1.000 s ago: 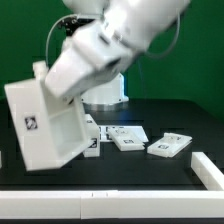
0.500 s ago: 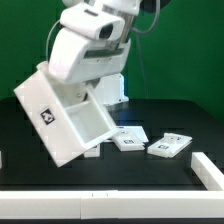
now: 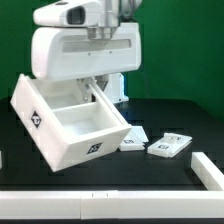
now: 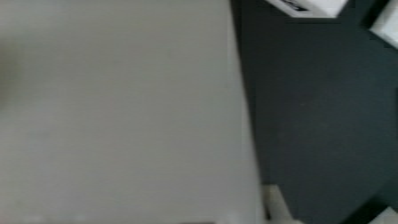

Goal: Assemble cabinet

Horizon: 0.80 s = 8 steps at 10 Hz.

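Gripper [image 3: 92,84] meets the far wall of the tilted cabinet box [image 3: 68,128] at left in the air above the tabletop [image 3: 185,118], jaws hidden so cannot tell, probably pinching; a weak hold could drop it onto loose panels [image 3: 168,146].

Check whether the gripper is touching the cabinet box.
Yes. Exterior view: the gripper holds the cabinet box up; wrist view shows no fingers.
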Available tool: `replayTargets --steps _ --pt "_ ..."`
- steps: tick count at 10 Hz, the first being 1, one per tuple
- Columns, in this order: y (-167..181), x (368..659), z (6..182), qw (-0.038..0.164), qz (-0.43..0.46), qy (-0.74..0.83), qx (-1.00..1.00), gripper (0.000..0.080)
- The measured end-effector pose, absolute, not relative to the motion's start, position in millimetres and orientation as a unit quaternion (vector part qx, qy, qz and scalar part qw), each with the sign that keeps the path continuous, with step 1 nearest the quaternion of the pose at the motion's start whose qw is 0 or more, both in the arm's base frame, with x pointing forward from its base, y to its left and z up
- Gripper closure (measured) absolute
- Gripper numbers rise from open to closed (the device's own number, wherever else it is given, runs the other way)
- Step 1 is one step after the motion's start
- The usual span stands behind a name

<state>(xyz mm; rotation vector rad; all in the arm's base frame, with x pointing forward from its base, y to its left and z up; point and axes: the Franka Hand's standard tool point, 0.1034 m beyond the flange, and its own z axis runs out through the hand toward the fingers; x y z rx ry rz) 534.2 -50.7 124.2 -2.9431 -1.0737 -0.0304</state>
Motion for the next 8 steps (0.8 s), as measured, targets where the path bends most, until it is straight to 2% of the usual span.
replayTargets --steps 2,3,5,8 --pt "-54.7 534.0 119.6 -0.002 -0.048 -0.325 -0.945 0.0767" --pt "-43.5 528.8 110.3 -0.004 -0.073 -0.301 -0.951 0.0767" --pt "-24.1 537.1 92.2 0.009 -0.093 -0.248 -0.964 0.0767" --pt "-54.4 537.7 87.0 -0.023 -0.145 -0.235 -0.961 0.0767"
